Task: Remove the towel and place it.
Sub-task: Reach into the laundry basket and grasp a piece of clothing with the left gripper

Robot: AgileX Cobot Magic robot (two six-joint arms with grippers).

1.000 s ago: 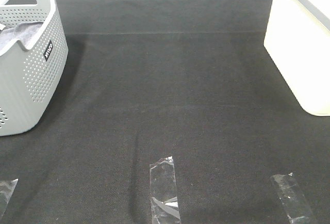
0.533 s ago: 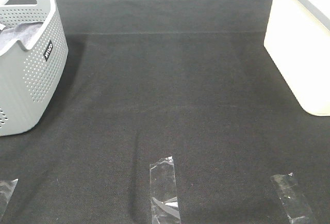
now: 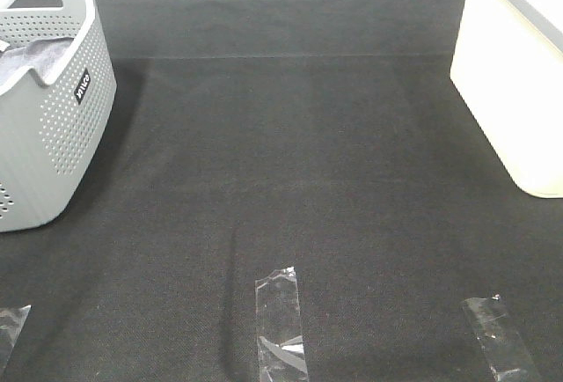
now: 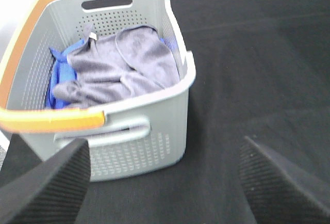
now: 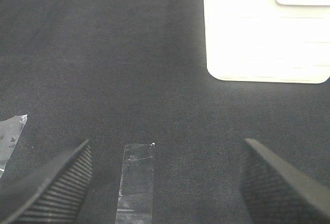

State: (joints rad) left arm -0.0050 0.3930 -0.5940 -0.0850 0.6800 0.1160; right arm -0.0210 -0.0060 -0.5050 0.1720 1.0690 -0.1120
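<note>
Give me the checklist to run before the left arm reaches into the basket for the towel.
1. Left gripper open and holding nothing: ok, its jaws stand wide apart short of the basket.
2. Towel reachable from above: ok, it lies crumpled on top inside the basket.
3. Orange handle out of the way: ok, it runs along the rim, not across the towel.
4. Towel free of the blue cloth: cannot tell, the blue cloth lies directly under it.
5. Right gripper out of the way: ok, open and empty over the table.
</note>
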